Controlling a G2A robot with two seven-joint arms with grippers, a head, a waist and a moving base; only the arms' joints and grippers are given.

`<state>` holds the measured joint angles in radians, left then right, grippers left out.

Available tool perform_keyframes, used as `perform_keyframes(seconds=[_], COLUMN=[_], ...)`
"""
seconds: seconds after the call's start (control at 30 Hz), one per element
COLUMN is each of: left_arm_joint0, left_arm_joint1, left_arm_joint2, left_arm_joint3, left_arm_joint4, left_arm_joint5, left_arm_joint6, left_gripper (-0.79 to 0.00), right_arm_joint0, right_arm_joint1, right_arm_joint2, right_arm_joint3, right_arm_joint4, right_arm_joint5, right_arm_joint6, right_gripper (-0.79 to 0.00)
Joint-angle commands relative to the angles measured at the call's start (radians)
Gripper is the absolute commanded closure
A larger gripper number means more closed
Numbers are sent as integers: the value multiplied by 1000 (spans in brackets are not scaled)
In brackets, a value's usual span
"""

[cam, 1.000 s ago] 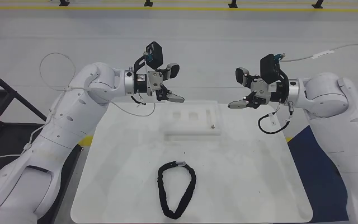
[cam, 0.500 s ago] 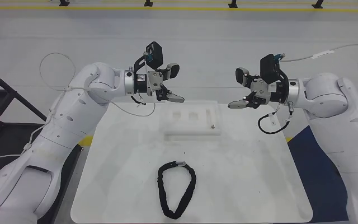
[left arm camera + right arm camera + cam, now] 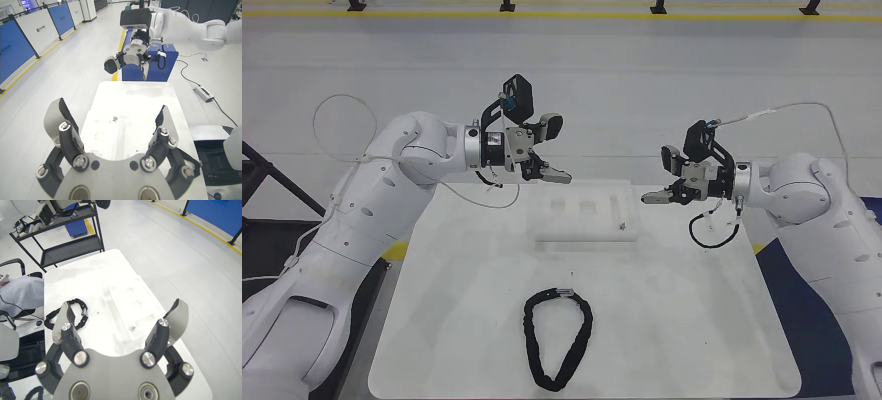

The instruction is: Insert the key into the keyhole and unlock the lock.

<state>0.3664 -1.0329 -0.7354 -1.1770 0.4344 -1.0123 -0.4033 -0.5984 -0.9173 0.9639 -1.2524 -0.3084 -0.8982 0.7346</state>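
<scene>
Right claw [image 3: 121,306] is hanging spread, the key [image 3: 132,328] lying near below it; we are judging pickup as step 1. Left claw [image 3: 112,106], spread, is facing it.

Top view: from high above both arms, looking down on the white table [image 3: 442,330], far enough back for the whole top. Left wrist view: close behind the left gripper [image 3: 112,104], facing across the table toward the right gripper [image 3: 127,73]. Right wrist view: close behind the right gripper, tilted down over the table. Shared by all three: white tray [image 3: 552,232] with key [image 3: 623,226].
</scene>
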Motion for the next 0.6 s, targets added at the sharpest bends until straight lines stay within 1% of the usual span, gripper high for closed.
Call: perform_keyframes(seconds=[0.0, 0.3, 0.57], left_arm_joint0=[0, 0, 0], left_arm_joint1=[0, 0, 0], left_arm_joint2=[0, 0, 0], left_arm_joint3=[0, 0, 0], left_arm_joint4=[0, 0, 0], left_arm_joint5=[0, 0, 0], left_arm_joint6=[0, 0, 0], left_gripper=[-785, -785, -785], right_arm_joint0=[7, 45, 69], right_arm_joint1=[-7, -45, -81], right_arm_joint2=[-18, -95, -140], right_arm_joint3=[32, 153, 215], right_arm_joint4=[1, -5, 23], right_arm_joint5=[13, 74, 198], right_arm_joint6=[-5, -40, -69], right_gripper=[-785, -785, -785])
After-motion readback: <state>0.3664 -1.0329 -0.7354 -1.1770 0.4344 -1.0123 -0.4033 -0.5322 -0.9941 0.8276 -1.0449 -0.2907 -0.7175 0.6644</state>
